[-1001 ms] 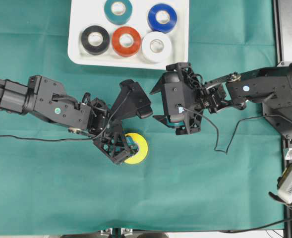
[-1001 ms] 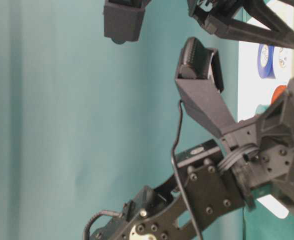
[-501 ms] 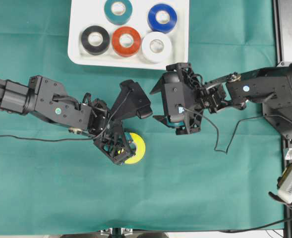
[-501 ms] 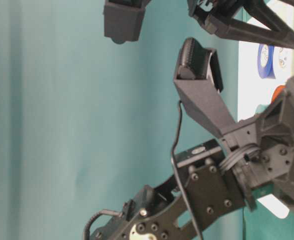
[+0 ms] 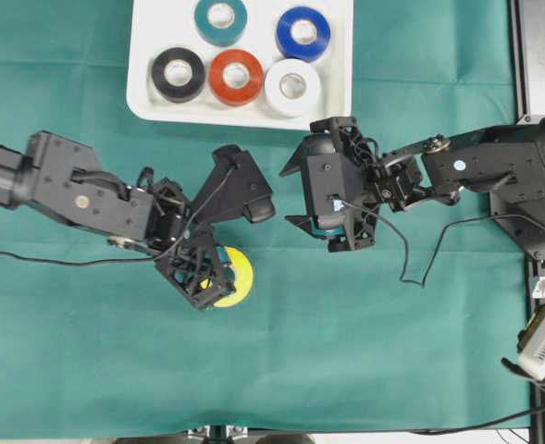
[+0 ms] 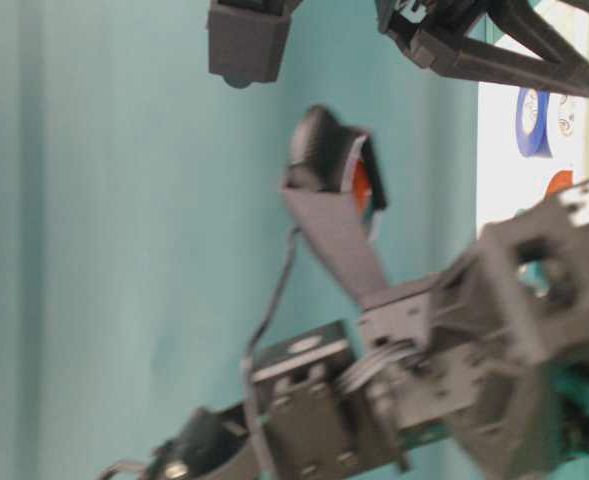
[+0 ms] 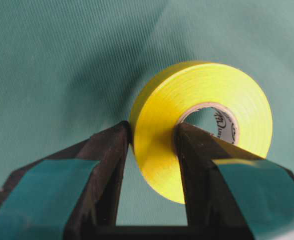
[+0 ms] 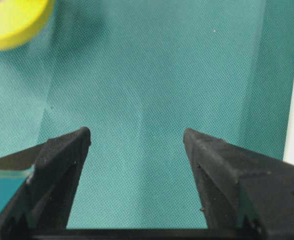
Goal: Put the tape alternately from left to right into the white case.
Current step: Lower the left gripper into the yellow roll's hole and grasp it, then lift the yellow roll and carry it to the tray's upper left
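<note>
One roll remained outside the white case: the yellow roll. The left gripper had its jaws clamped on that roll's wall, one finger against the outer face, the other through the pale core. In the left wrist view the roll was roughly flat and appeared clear of the green cloth; whether it was fully lifted I could not tell.

Change over the last second: the left jaws went from nearly shut to fully clamped, and in the overhead view the left arm drew back toward the counter's left edge, taking the yellow roll with it. Judgement: grasp made.

The right gripper hung with jaws wide apart and nothing between them, near the counter's middle, just below the case's near edge. It had not moved across the frames.

Five rolls lay flat in the case at the counter's far edge: black roll, orange-red roll and white roll in the near row, teal roll and blue roll behind. No roll there had shifted. The yellow one would complete the set.
</note>
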Tool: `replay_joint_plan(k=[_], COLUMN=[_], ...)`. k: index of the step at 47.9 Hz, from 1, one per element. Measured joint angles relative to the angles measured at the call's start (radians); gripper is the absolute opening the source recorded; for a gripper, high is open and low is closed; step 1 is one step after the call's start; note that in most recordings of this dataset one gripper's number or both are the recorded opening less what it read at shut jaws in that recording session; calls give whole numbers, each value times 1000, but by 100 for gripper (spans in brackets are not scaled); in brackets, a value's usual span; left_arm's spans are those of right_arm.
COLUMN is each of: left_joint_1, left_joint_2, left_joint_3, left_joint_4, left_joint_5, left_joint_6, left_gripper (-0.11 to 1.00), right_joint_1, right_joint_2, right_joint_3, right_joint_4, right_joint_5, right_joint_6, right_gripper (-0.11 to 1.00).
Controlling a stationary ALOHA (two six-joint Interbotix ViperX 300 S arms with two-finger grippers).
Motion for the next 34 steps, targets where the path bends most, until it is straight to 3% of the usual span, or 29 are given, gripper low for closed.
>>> replay_joint_plan(k=[34], left_joint_1=[15], left_joint_2=[-91], left_joint_3=[37], left_joint_4=[2], left_joint_5=[66], left_joint_6=[23], left_gripper=[-2], right_joint_1=[0], right_joint_2=[0], right_joint_3=[0], right_joint_4=[0], right_joint_5=[0], right_joint_6=[0], right_gripper=[83])
